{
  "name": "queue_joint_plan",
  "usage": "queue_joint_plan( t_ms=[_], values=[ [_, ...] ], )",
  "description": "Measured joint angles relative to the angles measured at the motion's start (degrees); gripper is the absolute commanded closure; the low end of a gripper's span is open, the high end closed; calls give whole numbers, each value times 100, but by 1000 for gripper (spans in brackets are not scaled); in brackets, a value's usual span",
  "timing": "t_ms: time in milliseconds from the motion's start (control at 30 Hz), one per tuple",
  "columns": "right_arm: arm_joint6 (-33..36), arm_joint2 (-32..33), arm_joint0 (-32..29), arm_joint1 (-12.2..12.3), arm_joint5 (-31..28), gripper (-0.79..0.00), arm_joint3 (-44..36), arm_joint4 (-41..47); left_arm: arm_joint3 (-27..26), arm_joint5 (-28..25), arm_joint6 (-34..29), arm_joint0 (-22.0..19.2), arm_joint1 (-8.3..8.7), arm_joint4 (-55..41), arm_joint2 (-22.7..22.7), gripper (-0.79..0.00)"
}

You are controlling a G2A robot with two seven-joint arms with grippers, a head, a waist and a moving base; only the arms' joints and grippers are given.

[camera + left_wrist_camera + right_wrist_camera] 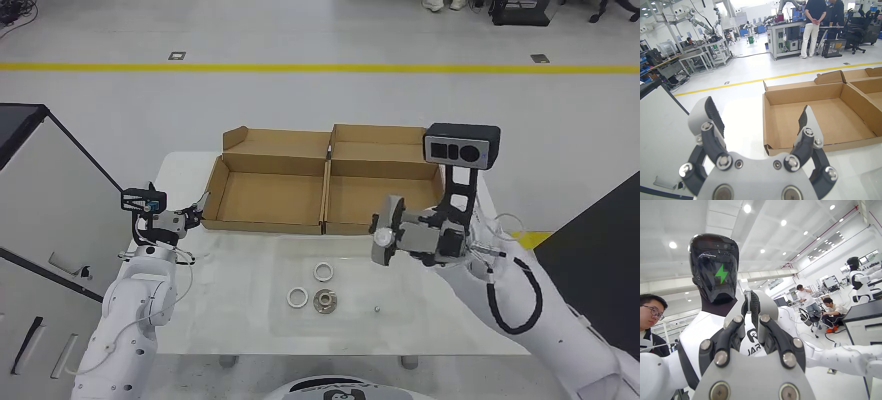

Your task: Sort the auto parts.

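From the top view you can see both cardboard boxes at the far side of the tabletop, the left box and the right box touching side by side, and both floors look bare, so as far as you can judge nothing has been sorted yet. Nearer the robot, a ring, a second ring, a flanged part just beside that second ring, and a small piece lie loose on the tabletop, all left to do. The right gripper hangs in front of the right box's near wall, above the tabletop; the left gripper sits just beside the outer end of the left box. In the left wrist view the fingers stand well apart with nothing between them, looking across the floor of the left box, which is bare here too. In the right wrist view the gripper is turned back toward the robot and clamped on a threaded bolt, held lengthwise between the pads. You should count this as the first part in hand, not yet dropped, with four pieces waiting
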Motion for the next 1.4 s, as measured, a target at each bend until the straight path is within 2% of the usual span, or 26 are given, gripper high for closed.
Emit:
queue_joint_plan(
  t_ms=[200,467,700,1400],
  values=[
    [-146,13,-43,-77,85,0,-93,-226,0,0,0,0,0,0,0,-785],
    [35,-7,-122,-202,-365,0,-116,196,0,0,0,0,0,0,0,-785],
    [285,147,-252,-264,-521,0,-108,544,0,0,0,0,0,0,0,-785],
    [400,194,-304,-284,-530,0,-139,720,0,0,0,0,0,0,0,-785]
  ],
)
